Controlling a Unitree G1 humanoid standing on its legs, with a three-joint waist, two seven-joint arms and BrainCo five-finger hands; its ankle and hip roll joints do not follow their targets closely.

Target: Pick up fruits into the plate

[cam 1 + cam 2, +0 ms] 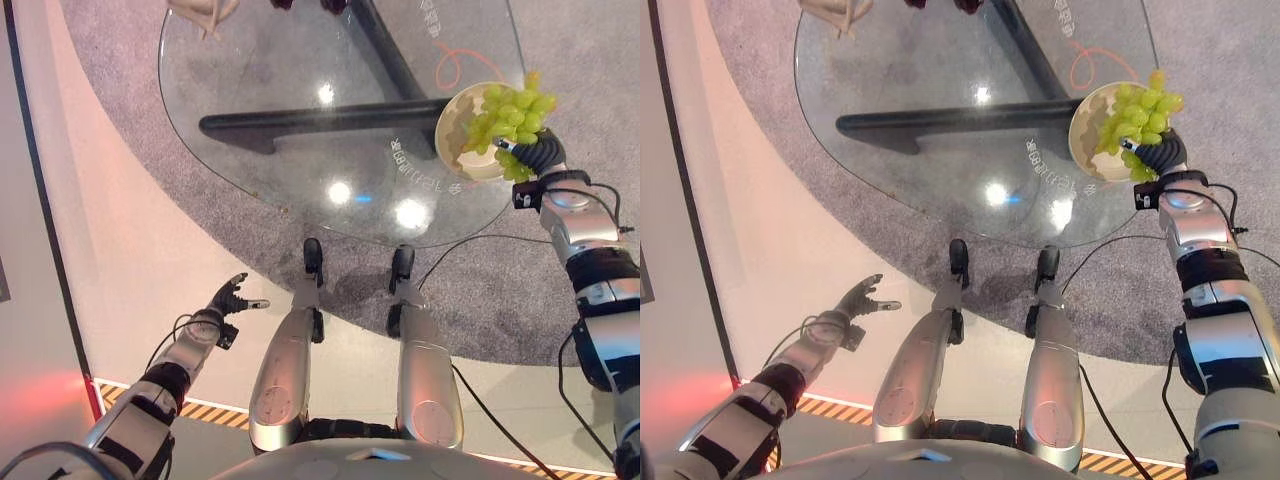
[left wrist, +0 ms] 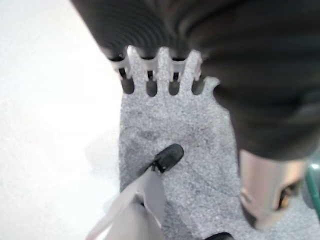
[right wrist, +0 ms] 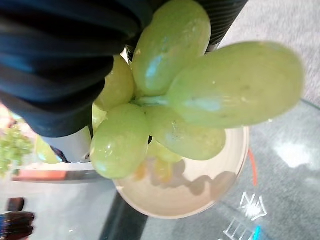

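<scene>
A bunch of green grapes (image 1: 508, 112) hangs over a cream plate (image 1: 452, 142) that stands at the right edge of the round glass table (image 1: 290, 90). My right hand (image 1: 541, 152) is shut on the bunch from the near side. In the right wrist view the grapes (image 3: 200, 100) dangle from under the hand's dark cover, just above the plate (image 3: 200, 197), whose inside is bare. My left hand (image 1: 229, 297) hangs low at the left, over the pale floor and away from the table, with its fingers (image 2: 150, 75) spread open and holding nothing.
The table has a black crossed base (image 1: 330, 120) under the glass. An orange loop (image 1: 452, 62) lies on the glass behind the plate. A beige object (image 1: 203, 12) sits at the far edge. Grey carpet (image 1: 120, 90) surrounds the table; striped tape (image 1: 215, 412) marks the floor near me.
</scene>
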